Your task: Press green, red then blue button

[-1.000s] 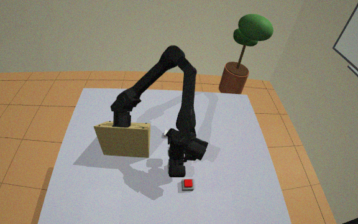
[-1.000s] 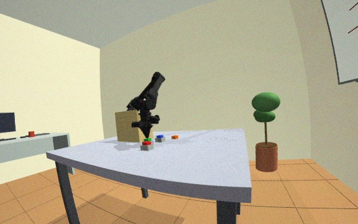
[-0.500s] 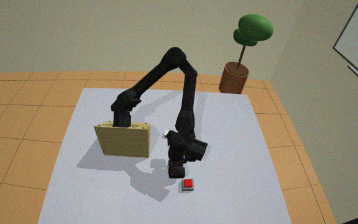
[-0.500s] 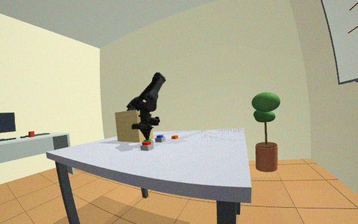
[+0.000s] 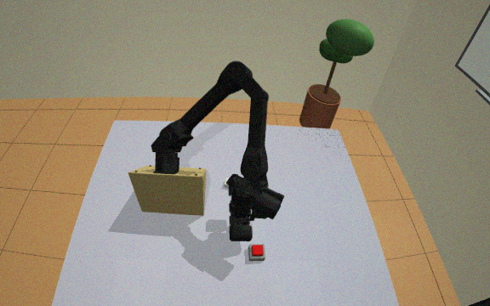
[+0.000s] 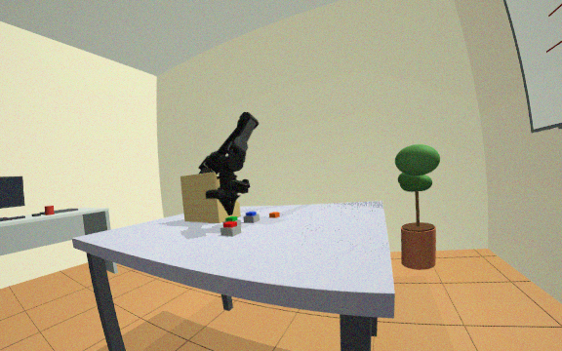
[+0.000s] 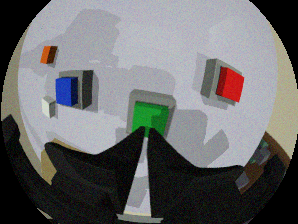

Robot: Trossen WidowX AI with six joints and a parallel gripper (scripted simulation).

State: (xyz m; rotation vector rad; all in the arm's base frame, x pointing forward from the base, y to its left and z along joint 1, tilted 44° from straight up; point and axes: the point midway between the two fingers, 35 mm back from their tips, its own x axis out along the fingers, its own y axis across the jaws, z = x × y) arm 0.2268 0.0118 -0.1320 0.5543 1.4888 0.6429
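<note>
Clenched, empty jaws point down at the square green button (image 7: 149, 115) in its grey housing.
</note>
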